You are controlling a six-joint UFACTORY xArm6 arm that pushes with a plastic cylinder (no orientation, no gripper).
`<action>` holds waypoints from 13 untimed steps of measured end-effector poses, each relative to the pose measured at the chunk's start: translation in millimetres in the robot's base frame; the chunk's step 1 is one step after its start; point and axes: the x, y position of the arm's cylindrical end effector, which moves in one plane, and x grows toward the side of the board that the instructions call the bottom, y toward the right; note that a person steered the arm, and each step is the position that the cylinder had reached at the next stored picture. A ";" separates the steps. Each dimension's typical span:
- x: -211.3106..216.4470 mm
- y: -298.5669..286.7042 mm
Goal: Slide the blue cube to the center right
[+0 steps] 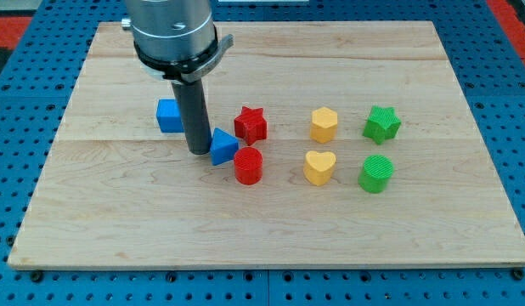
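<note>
Blue cube (pixel 169 116) boxed on view's right by tool tip (pixel 199 150), blue triangular block (pixel 222 146), red star (pixel 251 124), red cylinder (pixel 248 165); yellow, green blocks farther right. Counter (pixel 271 229) open along view's bottom and top.

My arm (pixel 173 34) enters from twelve o'clock; the dark rod hangs upright, my tip (pixel 198 151) on the board.

The blue cube (pixel 169 116) is lying flat on the wooden board, in the view's upper left part, its right side partly hiding behind the dark rod.
</note>
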 end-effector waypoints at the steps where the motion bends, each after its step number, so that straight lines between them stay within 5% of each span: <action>1: 0.0 19.8; 2: 0.0 24.6; 4: -11.6 -90.1; 5: -76.0 -83.2; 6: -97.3 -27.7; 7: -103.0 -40.2; 8: -63.7 -86.8; 9: -23.0 -74.6; 12: -104.9 -26.1; 13: -116.7 81.2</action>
